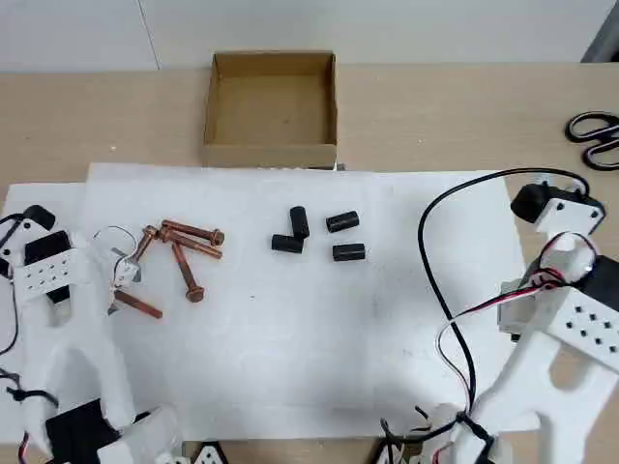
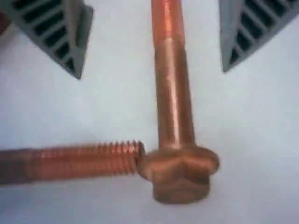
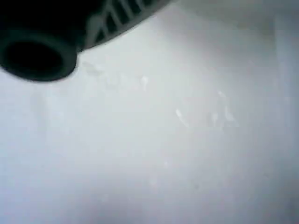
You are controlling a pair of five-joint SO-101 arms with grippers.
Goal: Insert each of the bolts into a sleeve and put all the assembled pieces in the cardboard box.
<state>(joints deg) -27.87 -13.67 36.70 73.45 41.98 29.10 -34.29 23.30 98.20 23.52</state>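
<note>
Fingers (image 2: 51, 28) of the left gripper (image 2: 150, 72) stand spread to either side of a copper-coloured bolt (image 2: 175, 107) on white foam.
Ribbed and grey, they stay clear of its smooth shank, and a second bolt (image 2: 70, 161) touches its flanged head with a threaded tip. Both lie on a matte foam mat (image 1: 319, 338) over a pale wooden table (image 1: 435, 106). Four short black sleeves (image 1: 342, 221) lie mid-mat, apart from the bolts. The open cardboard box (image 1: 271, 153) sits at the mat's far edge, with scissors (image 1: 592, 135) at the table's right. The right gripper (image 3: 112, 21) hangs over foam; I cannot tell its state.
</note>
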